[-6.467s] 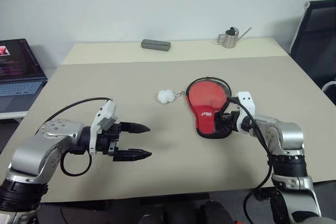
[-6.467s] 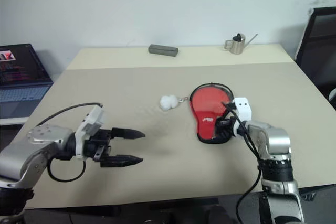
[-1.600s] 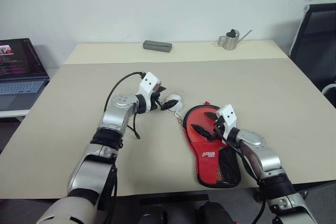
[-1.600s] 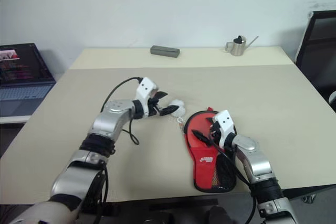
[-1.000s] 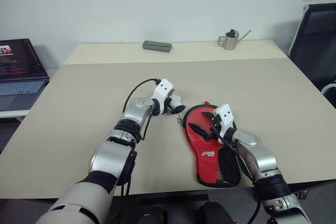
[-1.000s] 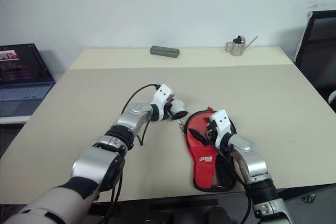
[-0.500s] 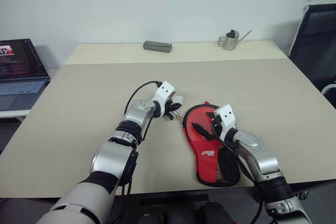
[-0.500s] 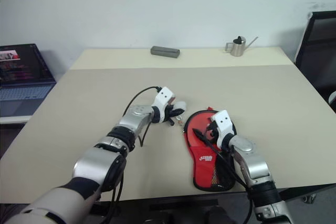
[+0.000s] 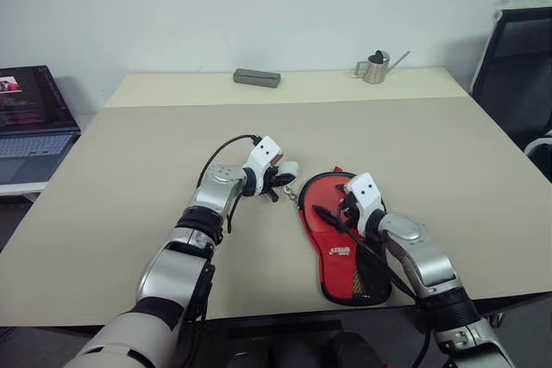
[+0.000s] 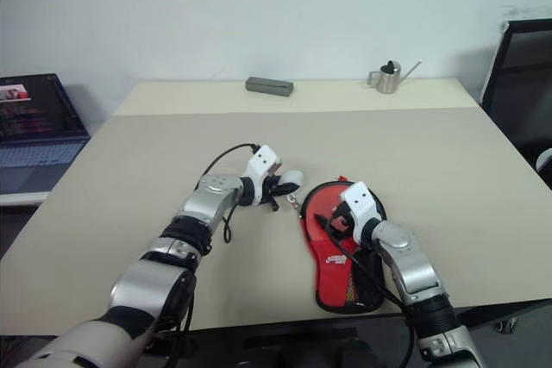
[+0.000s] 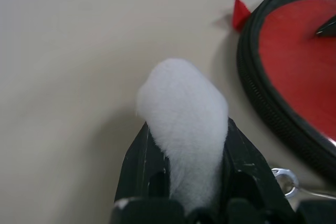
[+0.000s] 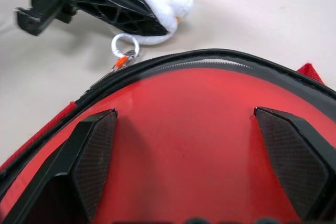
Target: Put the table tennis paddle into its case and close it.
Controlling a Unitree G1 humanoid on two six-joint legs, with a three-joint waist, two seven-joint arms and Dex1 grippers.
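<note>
Two grippers shared the job. Head view, lower centre: my left gripper (image 9: 278,184) pinched the pom-pom (image 9: 288,169) to work the zip; the case (image 9: 343,234) lay beside it. Right wrist view: my right gripper (image 12: 194,145) rested spread wide on the case's red panel, probably steadying it. Paddle unseen, presumably inside.

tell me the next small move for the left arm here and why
Probably pull the pom-pom along the rim of the case to run the zip shut. The left gripper is shut on the pom-pom, whose ring joins the zipper at the rim. The right gripper rests open, fingers spread on the red panel, seemingly steadying the case. The zip track near the ring looks still parted.
</note>
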